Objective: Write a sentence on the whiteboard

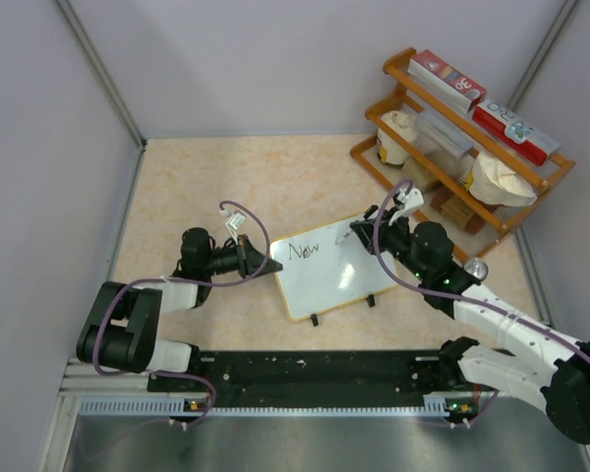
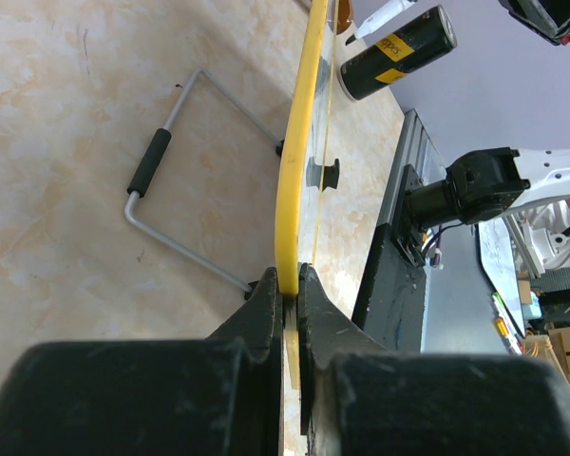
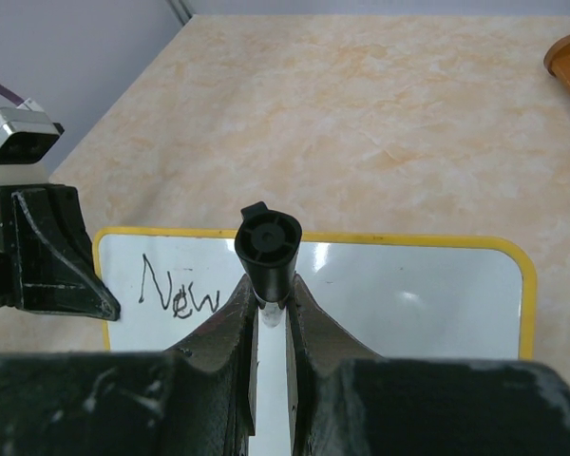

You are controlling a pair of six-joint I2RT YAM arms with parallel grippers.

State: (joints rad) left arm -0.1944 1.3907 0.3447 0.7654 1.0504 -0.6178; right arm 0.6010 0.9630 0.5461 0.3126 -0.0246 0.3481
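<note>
Writing, mid-sentence: left end effector (image 2: 287, 285) clamps whiteboard (image 1: 329, 275) edge, right end effector (image 3: 269, 304) grips marker (image 3: 268, 242); next stroke should land after "New" (image 3: 179, 294).

The black-and-white left arm (image 1: 167, 293) is folded low by the tabletop's left edge, with the forearm laid level toward the centre. Its black two-finger left gripper (image 2: 287, 287) is clamped on the yellow-framed whiteboard (image 1: 339, 280). The white-and-black right arm (image 1: 501, 315) is reached in from the near right corner. Its black right gripper (image 3: 269, 293) is closed on a white marker pen with a black end (image 3: 269, 242).
</note>
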